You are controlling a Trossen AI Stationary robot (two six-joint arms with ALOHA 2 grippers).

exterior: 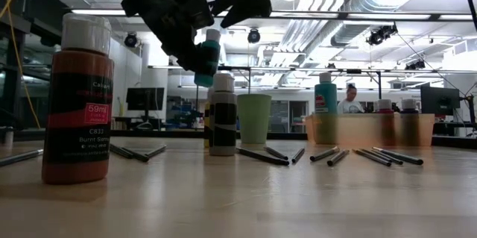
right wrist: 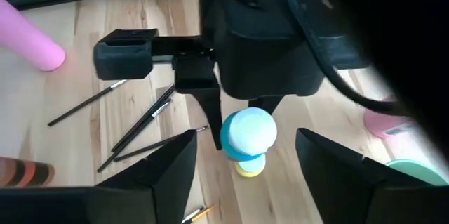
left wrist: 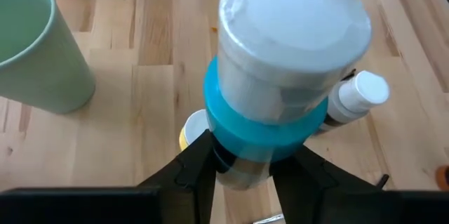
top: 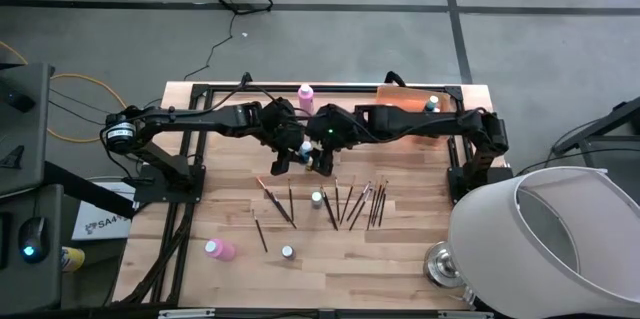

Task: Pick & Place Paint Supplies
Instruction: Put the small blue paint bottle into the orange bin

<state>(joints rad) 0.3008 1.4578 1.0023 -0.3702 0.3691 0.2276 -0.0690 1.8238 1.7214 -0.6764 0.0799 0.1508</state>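
The left gripper (left wrist: 238, 171) is clamped on a teal-banded bottle (left wrist: 273, 83) with a pale cap, holding it in the air over the middle of the tabletop (top: 330, 269), above a pale-capped yellow bottle (left wrist: 191, 129) and a white-capped one (left wrist: 361, 94). The right gripper (right wrist: 245, 161) hangs just beside it, fingers spread wide with the bottle's cap between them but not touching. To me this looks like a hand-over in mid-air, or the right arm lining up on the bottle. The next move, I'd guess, calls for the right gripper to close squarely on the cap before the left lets go, then a carry to the orange tray (top: 400, 94) at the back.

Counting from above: two pink bottles, one at the back edge (top: 306, 94), one standing near the front (top: 220, 250). Two small pale-capped bottles stand alone among the brushes (top: 316, 198) (top: 287, 252). A teal bottle (top: 432, 104) stands at the tray. About a dozen brushes (top: 355, 204) are scattered; I can't count them exactly. One green cup (left wrist: 31, 48).
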